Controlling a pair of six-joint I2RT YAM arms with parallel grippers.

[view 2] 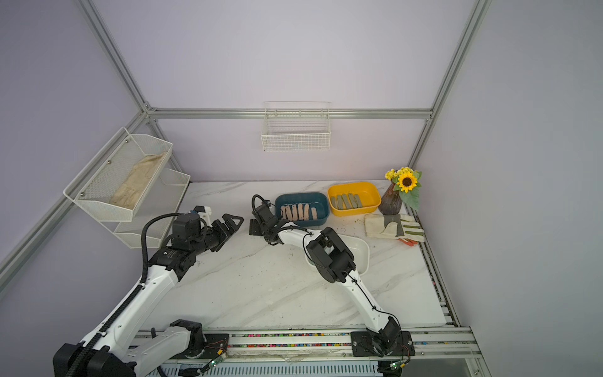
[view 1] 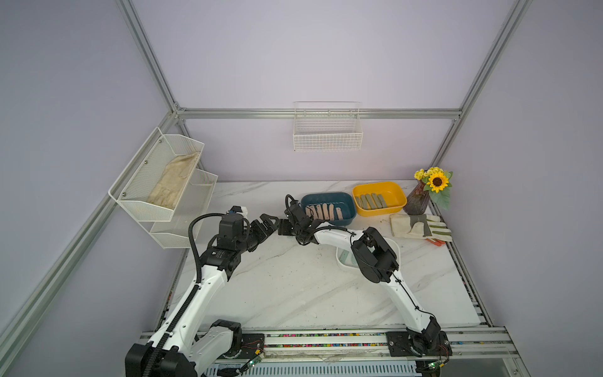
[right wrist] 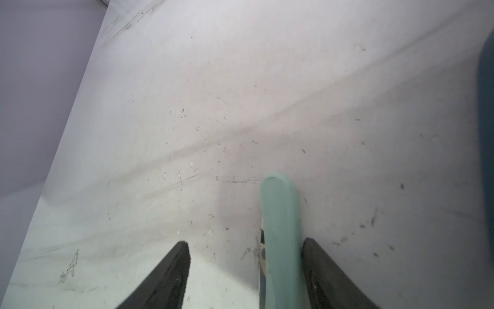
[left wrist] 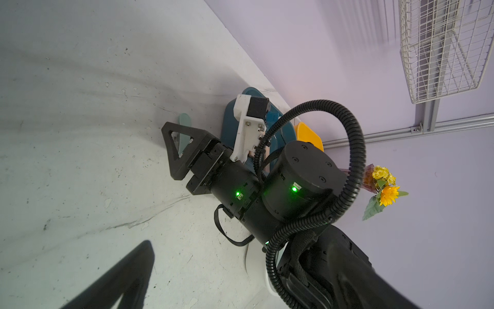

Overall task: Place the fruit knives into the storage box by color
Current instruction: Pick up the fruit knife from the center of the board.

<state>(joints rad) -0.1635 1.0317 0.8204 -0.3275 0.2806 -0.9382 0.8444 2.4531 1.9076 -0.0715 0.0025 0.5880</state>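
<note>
Mint-green fruit knife sits between the spread jaws of the right gripper, lower centre of the right wrist view.
It rests on the marble table against one finger, the other apart, so nothing is clamped yet; the straddle suits a pinch across its narrow sides. In a top view, right of centre, peach knives fill the teal box and olive knives the yellow box. Mint likely belongs in the white box. The left gripper hovers wide open, empty.
</note>
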